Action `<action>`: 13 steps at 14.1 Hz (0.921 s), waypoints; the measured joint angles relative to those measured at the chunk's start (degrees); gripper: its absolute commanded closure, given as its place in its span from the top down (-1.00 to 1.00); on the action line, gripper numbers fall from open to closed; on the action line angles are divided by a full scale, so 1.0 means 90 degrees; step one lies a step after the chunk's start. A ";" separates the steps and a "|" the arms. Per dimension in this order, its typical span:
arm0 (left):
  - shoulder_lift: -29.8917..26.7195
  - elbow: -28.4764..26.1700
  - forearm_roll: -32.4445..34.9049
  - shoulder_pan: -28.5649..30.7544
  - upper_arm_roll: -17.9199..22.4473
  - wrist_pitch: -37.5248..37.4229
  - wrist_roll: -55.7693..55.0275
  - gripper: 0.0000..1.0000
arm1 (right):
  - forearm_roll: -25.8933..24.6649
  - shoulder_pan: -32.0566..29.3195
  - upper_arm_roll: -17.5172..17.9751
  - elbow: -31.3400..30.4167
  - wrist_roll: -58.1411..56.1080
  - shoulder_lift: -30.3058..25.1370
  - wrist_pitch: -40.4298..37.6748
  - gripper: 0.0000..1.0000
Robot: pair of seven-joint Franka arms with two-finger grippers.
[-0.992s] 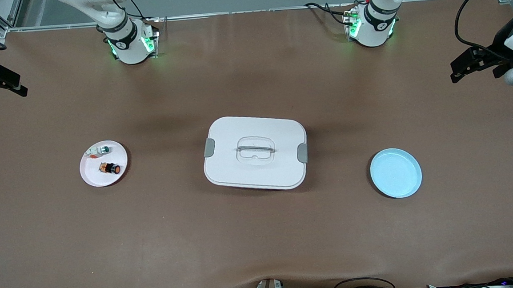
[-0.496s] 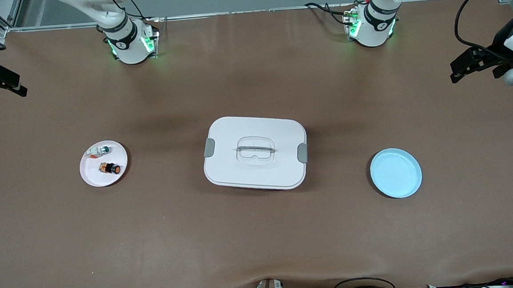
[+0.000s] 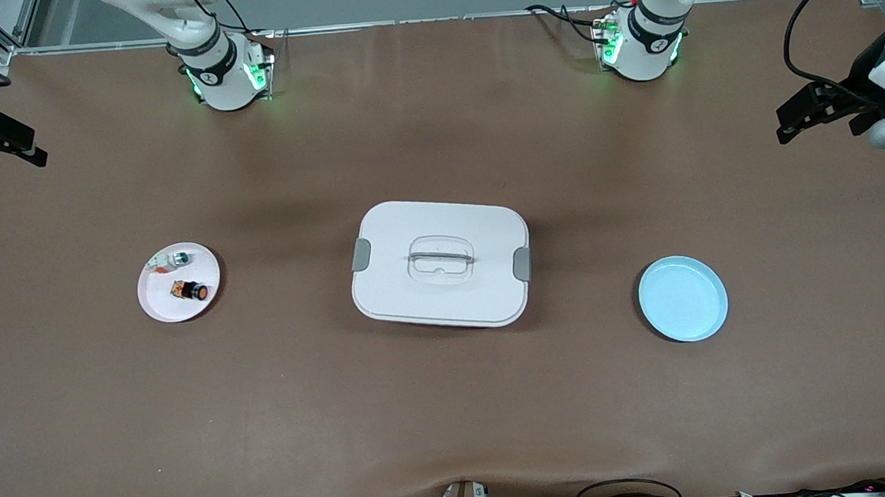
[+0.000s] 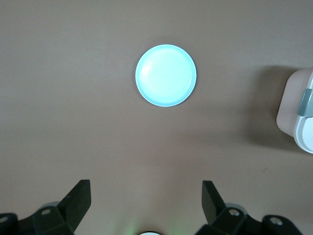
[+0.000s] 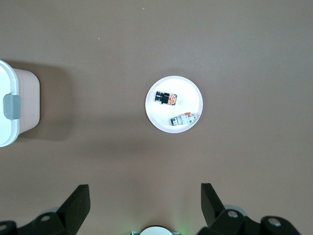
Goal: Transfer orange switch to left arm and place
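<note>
1. Both arms wait high at the table's two ends, nothing held. The right gripper (image 5: 142,203) hangs with its fingers spread wide over bare mat at the right arm's end of the table, looking down on the white plate (image 3: 155,304). The left gripper (image 4: 144,203), fingers likewise spread, hangs at the left arm's end above the blue plate (image 3: 682,299), which lies empty.

2. The orange switch (image 3: 190,290) lies on its side in the white plate, just beside a small white part with a green button (image 3: 170,259) that sits farther from the front camera — the two are apart but close.

3. First risk: a wrong pick. Two tiny parts share one plate, so a descent a little off line could close on the green-button part instead, or knock it about.

4. Second risk: the switch is a round-bodied thing lying flat — fingers closing across the cylinder could roll or squirt it out, or drag the light plate.

5. Third risk: the box (image 3: 440,262) stands squarely between the plates. A low, straight carry would likely strike its lid or grey latches, so the route needs height.

6. Fourth risk: the handover. With so little to grip, the second gripper has scant room to take hold — a mistimed release could drop the switch onto the box or mat.
</note>
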 measured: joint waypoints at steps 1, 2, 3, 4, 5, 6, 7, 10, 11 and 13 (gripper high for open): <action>0.0000 -0.0002 0.0000 0.0000 0.0000 0.0001 0.0000 1.00 | 0.0000 0.0000 0.0000 0.0001 -0.0035 -0.0001 0.0000 1.00; 0.0000 -0.0003 0.0000 0.0000 0.0000 0.0001 0.0000 1.00 | 0.0000 0.0000 -0.0002 0.0003 -0.0084 -0.0003 0.0000 1.00; 0.0000 -0.0004 0.0000 0.0000 0.0000 0.0001 0.0000 1.00 | 0.0000 -0.0002 -0.0004 0.0004 -0.0110 -0.0004 0.0000 1.00; 0.0000 -0.0005 0.0000 0.0000 0.0000 0.0001 0.0000 1.00 | 0.0000 -0.0002 -0.0005 0.0005 -0.0121 -0.0005 0.0000 1.00; 0.0000 -0.0006 0.0000 0.0000 0.0000 0.0001 0.0000 1.00 | 0.0000 -0.0002 -0.0005 0.0006 -0.0125 -0.0005 0.0000 1.00; 0.0000 -0.0009 0.0000 0.0000 0.0000 0.0001 0.0000 1.00 | 0.0000 -0.0002 -0.0006 0.0006 -0.0126 -0.0005 0.0000 1.00; 0.0000 -0.0014 0.0000 0.0000 0.0000 0.0002 0.0000 1.00 | 0.0000 -0.0003 -0.0011 0.0006 -0.0126 -0.0005 -0.0001 1.00; 0.0002 -0.0029 0.0000 0.0004 0.0000 0.0079 0.0000 1.00 | -0.0003 -0.0033 -0.0048 0.0006 -0.0126 -0.0005 -0.0042 1.00; 0.0005 -0.0034 0.0000 0.0006 0.0001 0.0097 0.0000 1.00 | -0.0005 -0.0046 -0.0058 0.0006 -0.0126 -0.0005 -0.0116 1.00; 0.0014 -0.0049 0.0000 0.0009 0.0001 0.0135 0.0000 1.00 | -0.0006 -0.0105 -0.0074 0.0006 -0.0126 -0.0004 -0.0251 1.00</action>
